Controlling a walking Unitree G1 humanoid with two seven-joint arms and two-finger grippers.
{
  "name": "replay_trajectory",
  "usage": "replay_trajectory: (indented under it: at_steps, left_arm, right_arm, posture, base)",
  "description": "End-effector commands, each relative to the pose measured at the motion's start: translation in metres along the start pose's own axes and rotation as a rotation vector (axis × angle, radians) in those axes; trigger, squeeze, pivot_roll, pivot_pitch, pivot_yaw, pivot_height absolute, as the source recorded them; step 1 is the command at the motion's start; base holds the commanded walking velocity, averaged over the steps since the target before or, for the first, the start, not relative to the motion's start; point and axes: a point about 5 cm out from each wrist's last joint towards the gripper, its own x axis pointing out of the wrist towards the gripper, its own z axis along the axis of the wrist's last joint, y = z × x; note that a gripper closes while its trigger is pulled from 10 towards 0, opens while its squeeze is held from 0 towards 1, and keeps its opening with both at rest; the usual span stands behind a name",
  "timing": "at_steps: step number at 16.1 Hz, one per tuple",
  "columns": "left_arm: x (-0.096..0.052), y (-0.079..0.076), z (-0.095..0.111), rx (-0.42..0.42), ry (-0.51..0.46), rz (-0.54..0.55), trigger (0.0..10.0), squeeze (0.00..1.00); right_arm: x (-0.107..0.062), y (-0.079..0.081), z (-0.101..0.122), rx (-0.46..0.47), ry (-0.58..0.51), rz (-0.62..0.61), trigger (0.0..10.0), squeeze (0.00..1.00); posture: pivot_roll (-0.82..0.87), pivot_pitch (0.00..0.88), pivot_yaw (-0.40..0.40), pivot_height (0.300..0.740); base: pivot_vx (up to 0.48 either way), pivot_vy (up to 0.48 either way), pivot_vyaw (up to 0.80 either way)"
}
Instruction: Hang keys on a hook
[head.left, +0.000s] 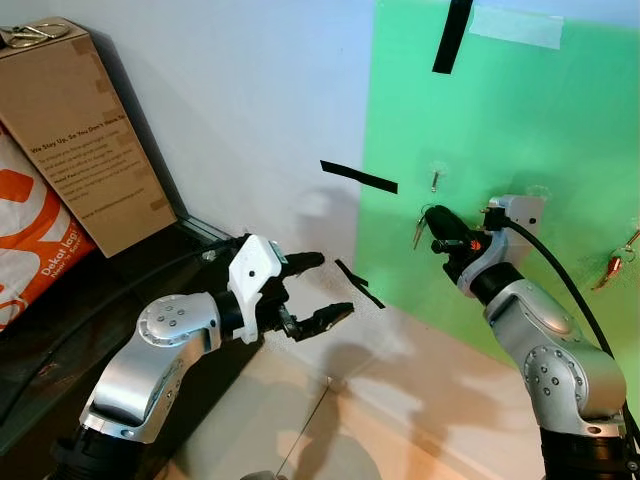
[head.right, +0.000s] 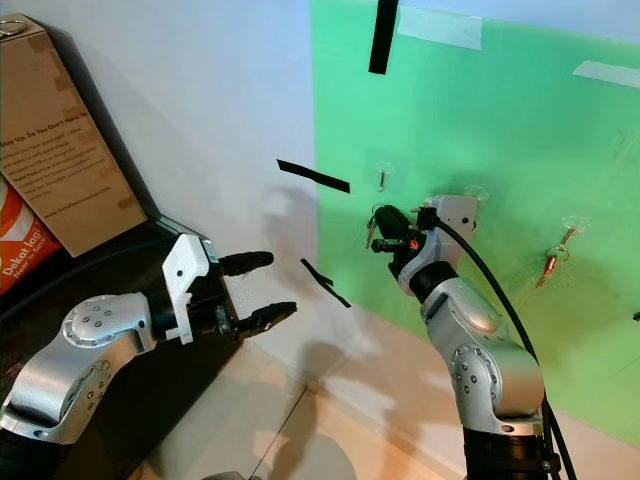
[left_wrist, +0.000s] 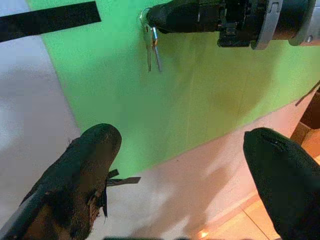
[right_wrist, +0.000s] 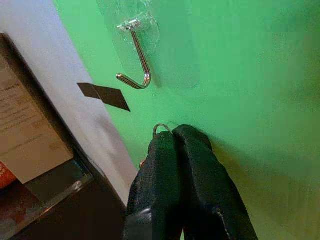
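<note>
At the far left a brown cardboard box (head.left: 80, 140) leans against the white wall, with an orange and white bag (head.left: 35, 245) in front of it, both on a dark surface (head.left: 60, 350). The left hand (head.left: 318, 290) is held out toward the wall, its two black fingers (left_wrist: 85, 165) spread wide apart and holding nothing. Beside it, short strips of black tape (head.left: 358, 177) are stuck where the white wall meets a green sheet (head.left: 560, 120). On the green sheet a small clear-backed metal hook (right_wrist: 136, 65) is fixed, bare. Just below it the right hand (head.left: 432, 216) reaches up to the sheet with its fingers pressed together, clamped on the ring of the keys (left_wrist: 152, 47), which dangle from the fingertips close against the green sheet. In the right wrist view the wire ring peeks out at the fingertips, a little under the curve of the hook and not touching it. Further right on the green sheet, another hook (head.right: 571, 232) carries a second set of keys (head.right: 552, 262) hanging near the edge.
</note>
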Motion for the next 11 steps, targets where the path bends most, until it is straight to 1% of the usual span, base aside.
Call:
replay_trajectory:
  at_steps: [1, 4, 6, 9, 11]
  left_arm:
    - [0.001, 0.003, 0.003, 0.016, 0.000, 0.004, 10.0, 0.00]
    - [0.005, 0.004, 0.004, 0.015, -0.015, 0.015, 10.0, 0.00]
    - [0.006, 0.001, 0.001, 0.009, -0.014, 0.013, 10.0, 0.00]
    - [0.008, 0.001, 0.000, 0.009, -0.013, 0.012, 10.0, 0.00]
    - [0.009, 0.001, 0.000, 0.010, -0.015, 0.009, 10.0, 0.00]
  right_arm:
    - [-0.003, -0.003, 0.002, 0.017, -0.010, -0.008, 10.0, 0.00]
    - [-0.002, -0.005, 0.006, -0.005, -0.007, 0.004, 10.0, 0.00]
    - [-0.005, -0.005, 0.006, -0.035, 0.002, 0.006, 10.0, 0.00]
    - [-0.009, -0.004, 0.007, -0.040, 0.003, 0.012, 10.0, 0.00]
    - [-0.012, 0.000, 0.010, -0.042, -0.003, 0.052, 10.0, 0.00]
  posture:
    - [-0.02, 0.000, 0.075, 0.740]
    - [-0.05, 0.000, 0.075, 0.740]
    - [-0.06, 0.000, 0.083, 0.740]
    - [-0.07, 0.000, 0.084, 0.740]
    - [-0.07, 0.000, 0.083, 0.740]
  base:
    - [0.000, 0.000, 0.00]
    - [0.000, 0.000, 0.00]
    - [0.000, 0.000, 0.00]
    - [0.000, 0.000, 0.00]
    - [0.000, 0.000, 0.00]
